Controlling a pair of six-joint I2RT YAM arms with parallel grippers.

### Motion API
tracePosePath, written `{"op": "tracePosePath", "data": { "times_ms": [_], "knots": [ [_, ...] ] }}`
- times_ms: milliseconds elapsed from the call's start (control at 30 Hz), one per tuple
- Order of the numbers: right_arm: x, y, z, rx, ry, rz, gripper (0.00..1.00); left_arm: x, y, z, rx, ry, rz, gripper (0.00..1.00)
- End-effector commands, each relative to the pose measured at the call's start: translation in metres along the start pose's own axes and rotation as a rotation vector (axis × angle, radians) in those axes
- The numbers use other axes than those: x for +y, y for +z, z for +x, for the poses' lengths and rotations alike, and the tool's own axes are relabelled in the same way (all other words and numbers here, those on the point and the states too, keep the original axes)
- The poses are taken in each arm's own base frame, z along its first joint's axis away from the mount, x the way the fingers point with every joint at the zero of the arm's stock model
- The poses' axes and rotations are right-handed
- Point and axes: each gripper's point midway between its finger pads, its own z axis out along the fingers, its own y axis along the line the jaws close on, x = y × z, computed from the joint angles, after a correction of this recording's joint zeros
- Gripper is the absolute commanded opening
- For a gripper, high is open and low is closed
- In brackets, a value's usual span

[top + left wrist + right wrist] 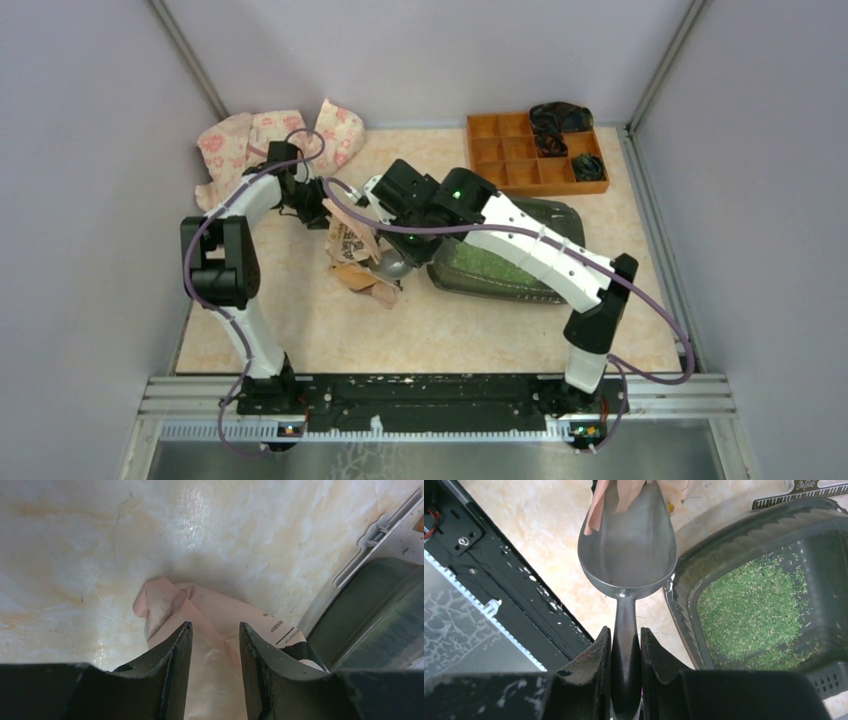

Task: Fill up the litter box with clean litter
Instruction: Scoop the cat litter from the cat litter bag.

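Between the arms, the right gripper [626, 642] clamps the handle of the scoop [629, 550]. Its bowl sits at the mouth of the paper bag [215, 610], with the left gripper [215, 627] partly open at the bag. The bowl looks empty, though its tip is hidden. Just right of the scoop lies the litter box [684, 580], its long side running across the table, thinly covered with litter [749, 610]. Its raised near rim must be cleared.
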Motion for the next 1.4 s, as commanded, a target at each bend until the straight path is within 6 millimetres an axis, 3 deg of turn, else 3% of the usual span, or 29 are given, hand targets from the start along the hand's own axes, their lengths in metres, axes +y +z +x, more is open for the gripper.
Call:
{"op": "tracePosePath", "data": {
  "times_ms": [0,133,267,367,500,733,967,1133,1267,1367],
  "knots": [
    [0.021,-0.028,-0.033,-0.127,0.019,-0.063,0.0,-0.01,-0.013,-0.005,-0.047,0.021,0.039,0.46],
    [0.029,-0.061,-0.035,-0.185,0.047,-0.039,0.0,-0.009,-0.014,-0.007,-0.054,0.023,0.044,0.46],
    [0.027,-0.068,-0.017,-0.17,0.088,-0.019,0.0,-0.011,-0.014,-0.008,-0.053,0.028,0.053,0.46],
    [0.026,-0.066,-0.016,-0.173,0.1,-0.012,0.0,-0.01,-0.014,-0.008,-0.054,0.029,0.052,0.46],
    [0.021,-0.051,-0.017,-0.122,0.079,0.03,0.0,-0.012,-0.015,-0.008,-0.053,0.025,0.061,0.46],
    [-0.008,-0.031,-0.026,-0.109,0.151,0.053,0.0,-0.015,-0.02,-0.01,-0.064,0.029,0.069,0.46],
    [-0.015,-0.006,-0.041,-0.084,0.189,-0.027,0.0,-0.015,-0.019,-0.009,-0.061,0.019,0.066,0.46],
    [-0.01,0.019,-0.06,-0.041,0.258,-0.152,0.0,-0.015,-0.016,0.01,-0.061,-0.02,0.077,0.45],
    [0.0,0.04,-0.058,0.042,0.297,-0.203,0.0,-0.012,-0.013,0.03,-0.043,-0.042,0.062,0.45],
    [0.003,0.041,-0.044,0.107,0.331,-0.198,0.0,-0.01,-0.02,0.042,-0.061,-0.063,0.057,0.45]
  ]
}}
